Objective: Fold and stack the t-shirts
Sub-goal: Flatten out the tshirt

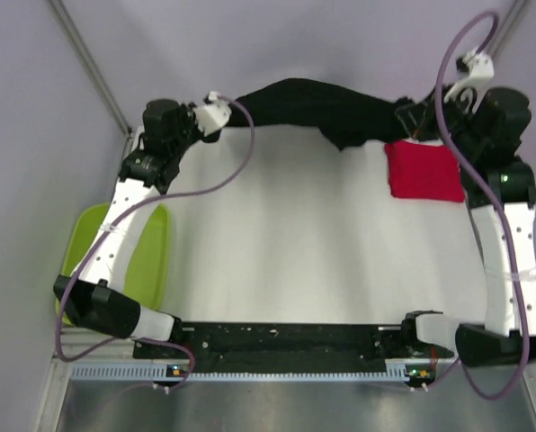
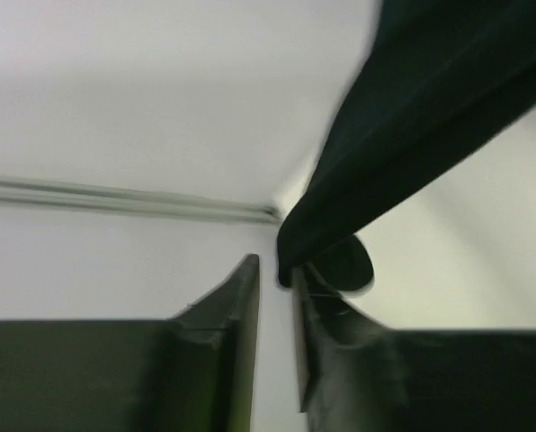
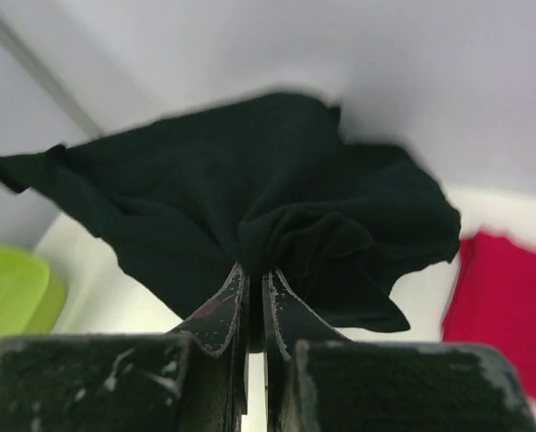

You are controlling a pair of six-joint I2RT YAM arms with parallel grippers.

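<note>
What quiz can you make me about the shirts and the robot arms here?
1. True or false: the red shirt is folded.
2. What does the right gripper pinch? A) black shirt B) red shirt C) nothing
3. Fill in: seen from above, the green tray is on the ___ side.
Key: 1 true; 2 A; 3 left.
</note>
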